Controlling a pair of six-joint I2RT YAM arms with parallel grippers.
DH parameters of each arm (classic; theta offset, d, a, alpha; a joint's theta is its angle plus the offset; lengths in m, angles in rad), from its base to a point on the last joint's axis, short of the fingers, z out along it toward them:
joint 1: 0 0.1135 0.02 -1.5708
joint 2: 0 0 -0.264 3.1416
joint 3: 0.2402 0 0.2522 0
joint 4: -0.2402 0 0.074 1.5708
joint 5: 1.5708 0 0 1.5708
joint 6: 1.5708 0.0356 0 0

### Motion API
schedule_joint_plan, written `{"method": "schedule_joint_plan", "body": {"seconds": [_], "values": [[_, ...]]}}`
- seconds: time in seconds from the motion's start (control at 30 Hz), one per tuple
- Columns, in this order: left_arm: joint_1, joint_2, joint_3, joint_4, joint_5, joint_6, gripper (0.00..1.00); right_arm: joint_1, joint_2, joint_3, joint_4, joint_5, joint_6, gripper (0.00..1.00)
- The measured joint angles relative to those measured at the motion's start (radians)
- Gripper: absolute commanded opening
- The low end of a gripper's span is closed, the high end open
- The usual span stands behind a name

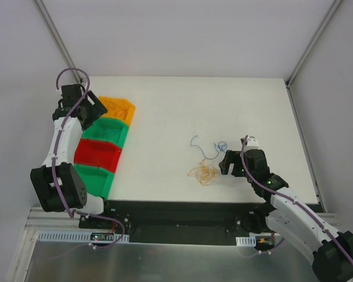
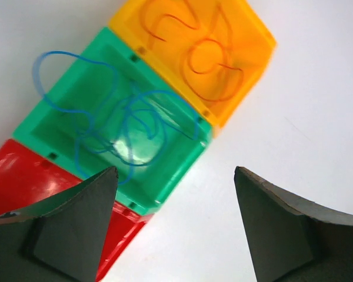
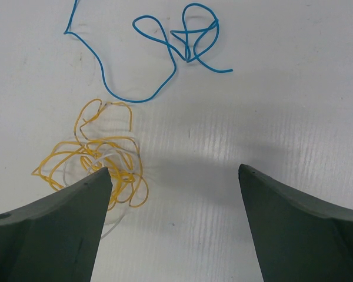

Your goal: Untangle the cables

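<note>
A loose blue cable (image 1: pixel 220 145) lies on the white table right of centre. A tangled yellow-orange and white clump (image 1: pixel 203 173) lies just in front of it. In the right wrist view the blue cable (image 3: pixel 129 100) is at the top and the clump (image 3: pixel 100 158) at the left, beside my left fingertip. My right gripper (image 1: pixel 226 163) (image 3: pixel 173 171) is open and empty, low over the table just right of the clump. My left gripper (image 1: pixel 93 107) (image 2: pixel 175 170) is open and empty above the bins. A blue cable (image 2: pixel 135 111) lies in a green bin (image 2: pixel 182 150). An orange-red cable (image 2: pixel 203 56) lies in the orange bin (image 2: pixel 256 56).
A row of bins stands at the table's left: orange (image 1: pixel 120 111), green (image 1: pixel 113 136), red (image 1: pixel 97 154) and green (image 1: pixel 100 183). Bare white table surrounds the cables. Walls close in the back and sides.
</note>
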Motion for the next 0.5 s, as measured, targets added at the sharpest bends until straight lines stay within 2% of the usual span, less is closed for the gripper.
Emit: {"method": "schedule_joint_plan", "body": {"seconds": [0.13,0.23,0.33,0.47,0.5], "values": [[-0.012,-0.001,-0.012,0.051,0.190,0.018,0.80,0.000,0.000,0.000,0.001,0.000,0.000,0.91],[-0.072,0.012,-0.013,0.091,0.354,0.033,0.76,0.000,0.008,0.000,0.006,0.001,0.000,0.91],[-0.189,0.044,-0.012,0.123,0.479,0.047,0.74,0.000,0.023,0.000,0.006,0.006,0.001,0.91],[-0.381,0.074,-0.012,0.144,0.569,0.061,0.73,0.000,0.061,0.005,0.003,0.048,0.014,0.90],[-0.433,0.081,-0.012,0.150,0.587,0.062,0.70,-0.002,0.079,0.011,-0.005,0.066,0.022,0.89]]}}
